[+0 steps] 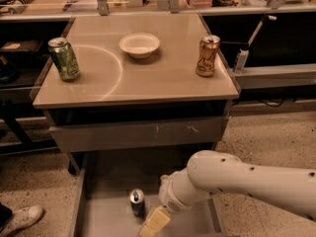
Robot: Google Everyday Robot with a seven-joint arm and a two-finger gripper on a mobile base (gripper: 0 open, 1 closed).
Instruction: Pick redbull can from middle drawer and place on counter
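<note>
The redbull can (pixel 137 202), slim and dark with a silver top, stands upright on the flat bottom of the open middle drawer (pixel 108 218) at the bottom of the camera view. My white arm reaches in from the right. My gripper (pixel 152 224) hangs low at the frame's bottom edge, just right of the can and a little nearer the camera; only a cream finger (pixel 157 219) shows. The beige counter (pixel 163 78) with a white arc mark lies above the drawer.
On the counter stand a green can (pixel 64 59) at the left, a white bowl (pixel 139 44) at the back middle and an orange-gold can (pixel 207 56) at the right. A grey drawer with a scuffed front (pixel 138 133) sits above. A shoe (pixel 22 218) is at bottom left.
</note>
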